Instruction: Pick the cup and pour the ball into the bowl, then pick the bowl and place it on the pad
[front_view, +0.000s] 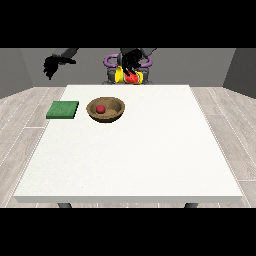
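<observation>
A brown wooden bowl (106, 110) stands on the white table (135, 155) at the back left, with a small red ball (100, 108) inside it. Left of the bowl lies the flat green pad (63, 109). The hand at the view's right (131, 61) hangs above the table's far edge, in front of the robot's body, its fingers curled down round a yellow and red cup (131, 78). Raised high beyond the table's back left corner, the hand at the view's left (51, 66) holds nothing and its fingers hang relaxed.
The robot's torso (120, 75), with purple and grey parts, sits just behind the table's far edge. Grey plank floor surrounds the table on all sides.
</observation>
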